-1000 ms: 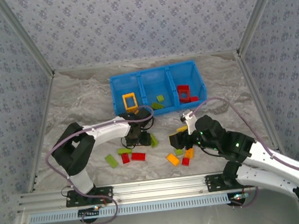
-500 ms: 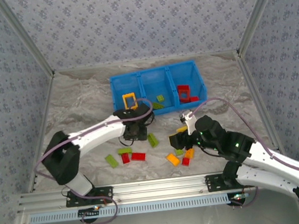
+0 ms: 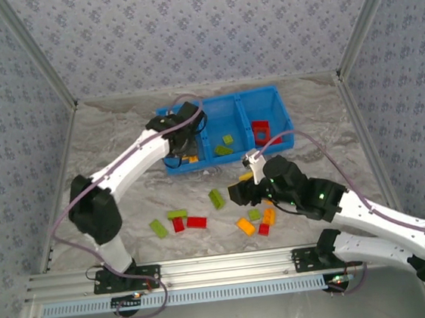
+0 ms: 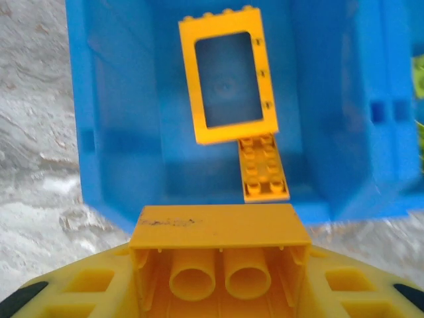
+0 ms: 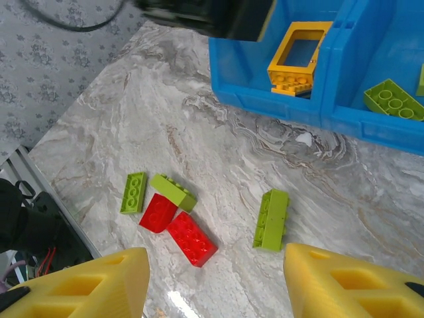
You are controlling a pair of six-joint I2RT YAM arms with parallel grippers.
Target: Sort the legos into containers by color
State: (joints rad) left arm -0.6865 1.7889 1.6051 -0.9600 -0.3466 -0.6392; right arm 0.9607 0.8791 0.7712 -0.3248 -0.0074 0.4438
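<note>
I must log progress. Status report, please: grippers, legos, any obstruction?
Left gripper shut on orange brick, at bin's left compartment. Right gripper open, empty, over loose legos. Nothing blocking.

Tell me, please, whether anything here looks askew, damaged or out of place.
Only minor things. In the bin's left compartment, the orange frame lies askew, overlapping an orange plate. The orange brick in the left gripper has dark scuff marks along its upper edge.

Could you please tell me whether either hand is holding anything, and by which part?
The left hand grips an orange brick by its two opposite side walls, hollow underside toward the wrist camera. The right hand is open and holds nothing.
</note>
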